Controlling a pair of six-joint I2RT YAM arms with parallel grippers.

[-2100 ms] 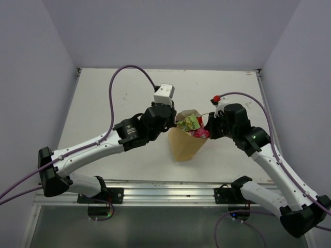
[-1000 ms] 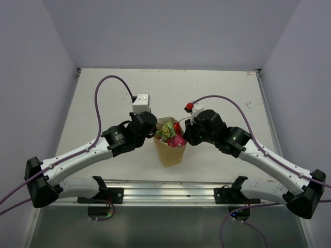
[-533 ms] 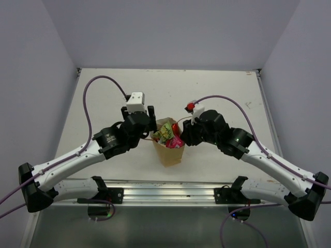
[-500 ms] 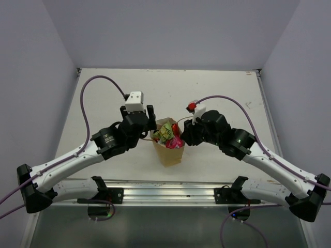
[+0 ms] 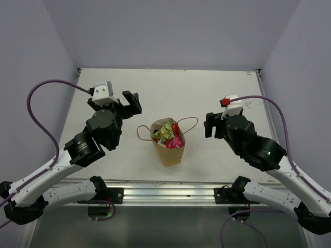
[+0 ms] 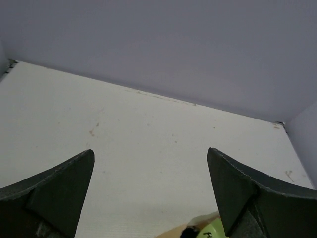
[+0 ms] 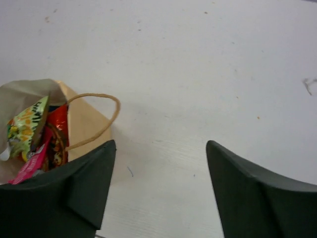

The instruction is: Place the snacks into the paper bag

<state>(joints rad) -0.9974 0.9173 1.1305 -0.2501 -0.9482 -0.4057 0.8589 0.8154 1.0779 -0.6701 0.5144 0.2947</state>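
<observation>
From above, the paper bag [image 5: 169,150] stands upright mid-table between the arms with green, red and pink snacks [image 5: 168,134] poking from its mouth. The left gripper [image 5: 126,106] and right gripper [image 5: 209,125] hang spread and empty on either side, and no packet lies loose, so packing looks finished and only a retreat seems called for. At the left wrist the jaws gape over bare table [image 6: 148,129], with a green packet [image 6: 210,231] at the bottom edge; at the right wrist the wide-apart jaws gape beside the filled bag, its loop handle [image 7: 101,116] free.

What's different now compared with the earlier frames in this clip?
The left gripper and right gripper opened, released the paper bag and drew back to their own sides; its handles flopped outward. The bag stayed upright, snacks still inside.
</observation>
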